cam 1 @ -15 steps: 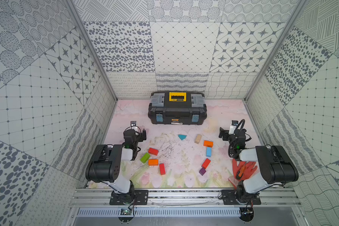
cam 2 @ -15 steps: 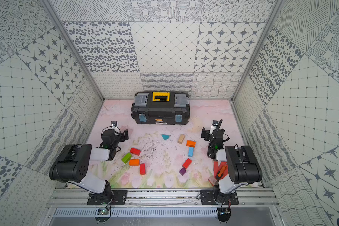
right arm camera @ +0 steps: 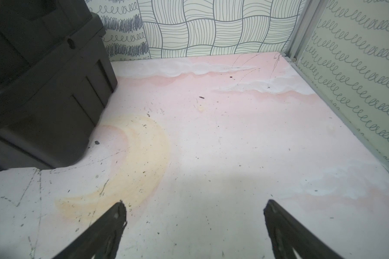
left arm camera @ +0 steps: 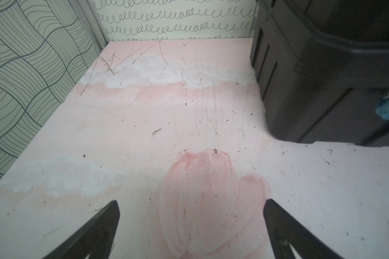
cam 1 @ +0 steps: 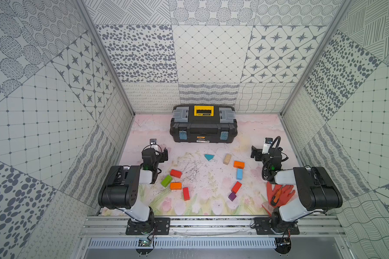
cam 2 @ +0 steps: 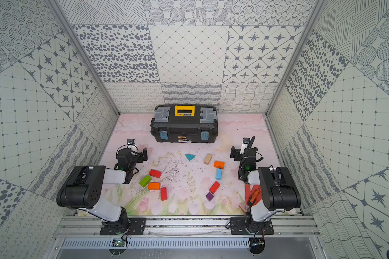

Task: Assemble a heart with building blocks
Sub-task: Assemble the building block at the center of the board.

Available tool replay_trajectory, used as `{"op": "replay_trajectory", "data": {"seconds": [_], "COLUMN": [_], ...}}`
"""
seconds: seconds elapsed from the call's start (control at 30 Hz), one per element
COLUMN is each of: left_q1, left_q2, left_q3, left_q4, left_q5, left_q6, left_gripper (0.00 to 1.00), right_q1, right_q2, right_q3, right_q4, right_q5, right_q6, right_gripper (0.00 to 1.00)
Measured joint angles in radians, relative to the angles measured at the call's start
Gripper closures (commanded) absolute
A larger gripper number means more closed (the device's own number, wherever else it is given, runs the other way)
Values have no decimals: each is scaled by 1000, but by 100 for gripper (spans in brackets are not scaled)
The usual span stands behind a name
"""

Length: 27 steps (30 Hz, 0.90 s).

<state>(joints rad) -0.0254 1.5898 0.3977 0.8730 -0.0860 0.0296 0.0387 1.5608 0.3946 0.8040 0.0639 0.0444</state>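
Note:
The building blocks lie loose on the pink mat in both top views. On the left are a red brick [cam 1: 175,173], a green one [cam 1: 166,180], an orange one [cam 1: 175,186] and another red one [cam 1: 186,193]. On the right a plain-wood brick [cam 1: 227,158], an orange [cam 1: 239,164], a light blue [cam 1: 239,174] and a red brick [cam 1: 236,187] run down to the purple cube [cam 1: 232,196]. The teal triangle [cam 1: 208,157] sits at the far middle. Together they trace a gappy heart outline. My left gripper [cam 1: 164,154] [left arm camera: 191,208] and right gripper [cam 1: 255,153] [right arm camera: 194,208] stand open and empty, outside the blocks.
A black toolbox [cam 1: 202,130] [left arm camera: 323,78] [right arm camera: 43,89] with a yellow handle stands at the back middle, close to both grippers. A red-orange glove [cam 1: 281,194] lies at the front right under my right arm. Patterned walls enclose the mat on three sides.

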Motion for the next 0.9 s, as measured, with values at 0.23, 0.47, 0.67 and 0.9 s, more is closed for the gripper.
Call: {"op": "replay_trajectory", "data": {"seconds": [0.23,0.47,0.67,0.9], "left_q1": [0,-1,1,-118], "left_q2": [0,-51,-198,-341], "left_q3": [0,87,408,550], "left_q4": [-1,-151,-488,-832], "left_q5": [0,-15,-88,-35], "left_q6": [0,-7,-174,-410], "left_gripper": [1,0,18,25], "right_q1": [0,17,14,212], "right_q2": [0,-102,-438,-426], "right_q3": [0,110,441,550], "right_q4": [0,-293,-671,-1101], "right_q5": [-1,117,178,193], "right_q6": [0,32,296,554], "right_gripper": [2,2,7,14]}}
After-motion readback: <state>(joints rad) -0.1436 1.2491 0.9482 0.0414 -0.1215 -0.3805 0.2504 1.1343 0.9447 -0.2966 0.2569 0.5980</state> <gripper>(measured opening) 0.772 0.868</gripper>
